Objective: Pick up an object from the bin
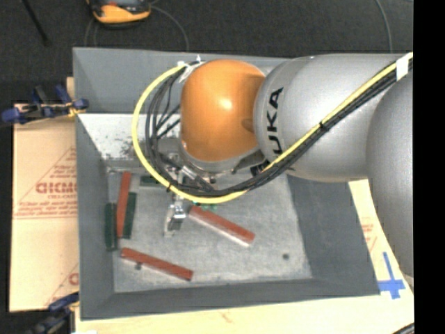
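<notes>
My gripper (174, 220) hangs below the orange wrist cover, low over the middle of the bin floor. Just to its right lies a long reddish bar (222, 226), slanting down to the right, with its near end beside the gripper. A second red bar (156, 264) lies below the gripper near the bin's front wall. A short green piece (208, 202) peeks out under the arm's cables, above the reddish bar. I see nothing held by the gripper.
At the bin's left side a red bar (124, 202) stands lengthwise between two dark green bars (110, 226) (131, 214). Another green piece (149, 181) lies near the back. The arm covers the bin's upper right. Bare floor lies at the front right.
</notes>
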{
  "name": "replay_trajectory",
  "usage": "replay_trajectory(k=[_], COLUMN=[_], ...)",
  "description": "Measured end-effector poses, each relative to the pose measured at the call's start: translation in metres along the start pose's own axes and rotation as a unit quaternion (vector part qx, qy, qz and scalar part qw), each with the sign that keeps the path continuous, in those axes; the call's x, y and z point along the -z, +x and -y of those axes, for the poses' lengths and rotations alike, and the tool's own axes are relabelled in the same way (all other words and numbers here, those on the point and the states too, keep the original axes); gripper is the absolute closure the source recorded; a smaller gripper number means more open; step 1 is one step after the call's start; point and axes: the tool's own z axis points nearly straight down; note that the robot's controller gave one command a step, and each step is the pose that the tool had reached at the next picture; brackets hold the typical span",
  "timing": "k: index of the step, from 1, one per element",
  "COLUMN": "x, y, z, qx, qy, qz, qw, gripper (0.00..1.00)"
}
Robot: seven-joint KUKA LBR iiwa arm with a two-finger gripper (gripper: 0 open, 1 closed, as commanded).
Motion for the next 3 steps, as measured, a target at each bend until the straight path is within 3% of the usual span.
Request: replay_trajectory(k=[1, 2, 3], x=[0.004, -0.034, -0.087], y=[-0.002, 0.015, 0.011], z=[0.001, 0.014, 0.018], qx=[-0.001, 0.021, 0.017], qy=[-0.001, -0.001, -0.001], qz=[0.0035, 0.0074, 0.0052], qw=[1.0000, 0.9997, 0.9998], gripper=[0.00, 0.00, 0.00])
